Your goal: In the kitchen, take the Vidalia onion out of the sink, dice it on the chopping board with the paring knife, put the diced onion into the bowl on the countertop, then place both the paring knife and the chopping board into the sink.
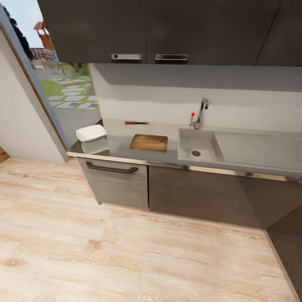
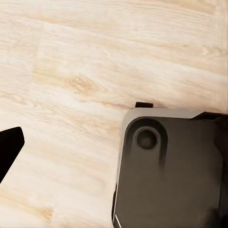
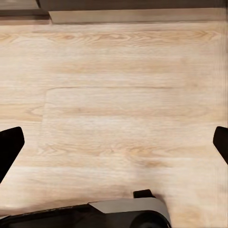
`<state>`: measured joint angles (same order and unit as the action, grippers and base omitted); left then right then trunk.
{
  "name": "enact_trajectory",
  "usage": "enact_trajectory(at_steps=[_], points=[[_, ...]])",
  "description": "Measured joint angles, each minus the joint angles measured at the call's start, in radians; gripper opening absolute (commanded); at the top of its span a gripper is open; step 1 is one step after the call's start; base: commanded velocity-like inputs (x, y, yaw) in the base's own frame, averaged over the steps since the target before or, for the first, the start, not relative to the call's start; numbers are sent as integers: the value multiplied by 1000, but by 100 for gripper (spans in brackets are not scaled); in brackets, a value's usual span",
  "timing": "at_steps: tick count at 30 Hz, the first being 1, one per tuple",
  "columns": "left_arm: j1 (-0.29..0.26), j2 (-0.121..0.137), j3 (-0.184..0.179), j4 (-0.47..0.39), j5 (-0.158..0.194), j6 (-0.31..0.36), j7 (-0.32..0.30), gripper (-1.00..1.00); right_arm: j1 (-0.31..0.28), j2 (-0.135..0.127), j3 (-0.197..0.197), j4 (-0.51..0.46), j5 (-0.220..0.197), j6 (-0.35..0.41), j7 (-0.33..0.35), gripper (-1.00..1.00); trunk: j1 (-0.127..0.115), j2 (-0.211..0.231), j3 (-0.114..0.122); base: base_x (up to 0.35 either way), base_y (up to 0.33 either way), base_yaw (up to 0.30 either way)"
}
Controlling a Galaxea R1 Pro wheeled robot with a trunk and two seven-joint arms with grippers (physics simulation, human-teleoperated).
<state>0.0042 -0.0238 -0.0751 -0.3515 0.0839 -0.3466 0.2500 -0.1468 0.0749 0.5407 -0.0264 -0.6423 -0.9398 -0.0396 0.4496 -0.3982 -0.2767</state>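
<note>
Kitchen countertop (image 1: 121,147) at frame centre, sink (image 1: 197,144) right: approach step; both grippers released, empty; next, drive closer.

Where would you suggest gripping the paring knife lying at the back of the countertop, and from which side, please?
Probably the red handle of the paring knife, from above. It lies flat on the countertop, parallel to the wall, behind the chopping board, so fingers closing across the slim handle should clear both. The handle end looks to be at the bowl side, though it is small here.
</note>
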Motion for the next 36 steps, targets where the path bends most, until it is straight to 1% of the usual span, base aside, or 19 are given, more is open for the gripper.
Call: enact_trajectory(at_steps=[28,32,36], points=[[0,0,-1,2,1,0,0,100,0,0,0,0,0,0,0,100,0,0,0,-85,-341,0],[0,1,-1,2,0,-1,0,100,0,10,1,0,-1,0,2,100,0,0,0,-77,-327,0],[0,3,0,2,0,-1,-1,100,0,11,0,0,-1,0,3,100,0,0,0,-24,-144,0]])
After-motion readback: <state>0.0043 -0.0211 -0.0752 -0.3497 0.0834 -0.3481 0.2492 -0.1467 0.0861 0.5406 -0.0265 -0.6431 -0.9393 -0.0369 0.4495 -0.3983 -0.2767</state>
